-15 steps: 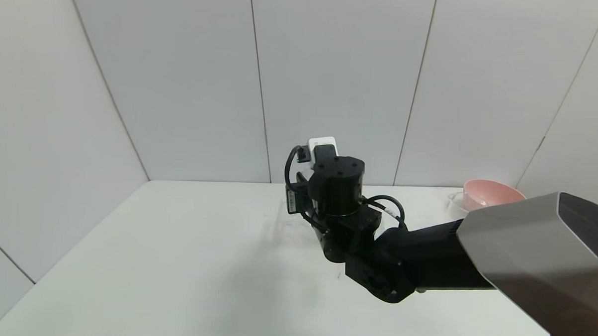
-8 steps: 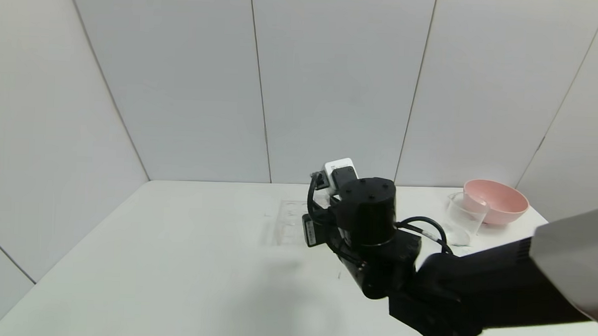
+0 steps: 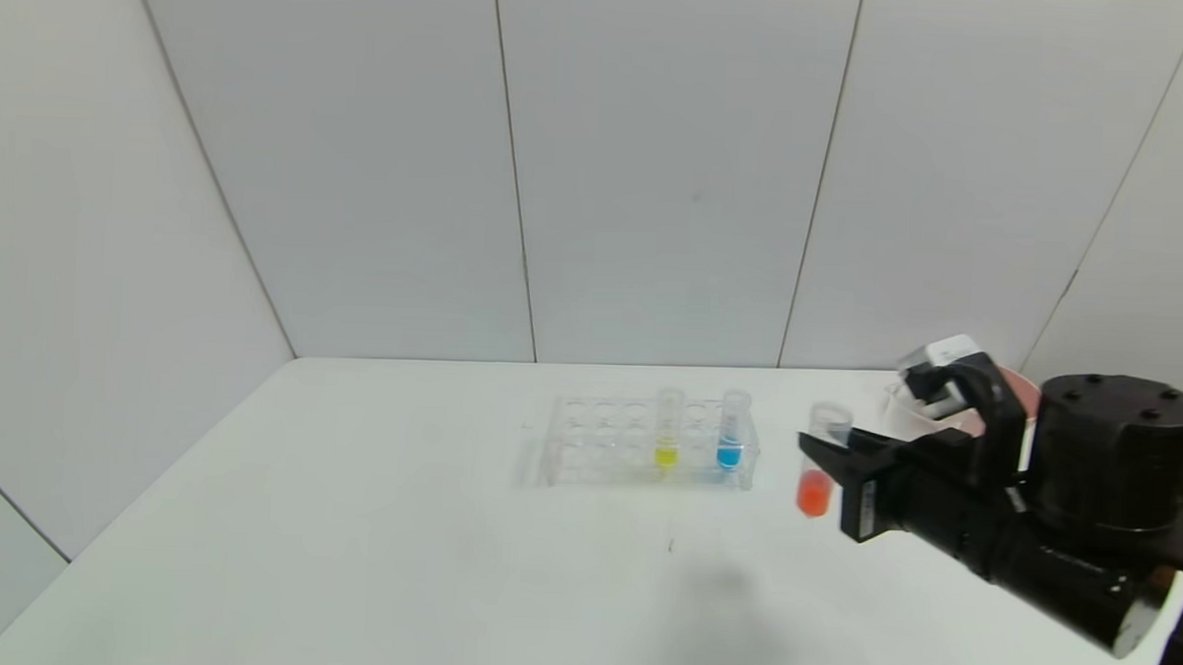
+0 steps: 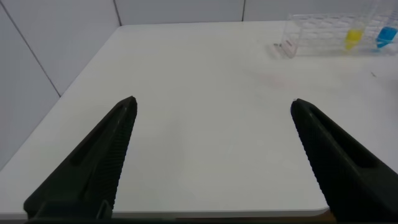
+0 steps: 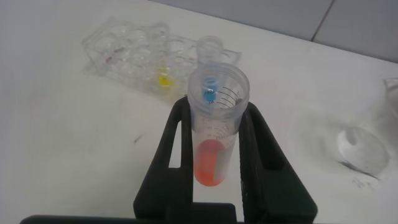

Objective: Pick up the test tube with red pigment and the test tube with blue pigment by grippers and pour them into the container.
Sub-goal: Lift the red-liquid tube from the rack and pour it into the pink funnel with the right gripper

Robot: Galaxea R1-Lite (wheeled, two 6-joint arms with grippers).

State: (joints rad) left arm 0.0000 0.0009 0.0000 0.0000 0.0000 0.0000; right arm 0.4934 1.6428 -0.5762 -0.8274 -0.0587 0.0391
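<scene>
The right gripper point(image 3: 828, 457) is clamping the test tube with red pigment point(image 3: 816, 470) upright above the white table point(image 3: 349, 521), its two black fingers point(image 5: 177, 149) pressing the tube's sides while the orange-red liquid is sitting in the rounded bottom below them. Only the right wrist view is looking down the tube's open mouth and showing the container point(image 5: 367, 140), a clear beaker standing apart from the gripper, nothing coloured visible inside it; in the head view the arm is covering most of that beaker. The head view alone is showing the clear tube rack point(image 3: 647, 443) whole, just beyond the gripper's tip, with the test tube with blue pigment point(image 3: 732, 431) standing in the slot nearest the gripper and a yellow-liquid tube point(image 3: 668, 431) two places farther along. Only the left wrist view is showing the left gripper point(image 4: 211, 149), its fingers spread wide over bare table, well away from the rack.
</scene>
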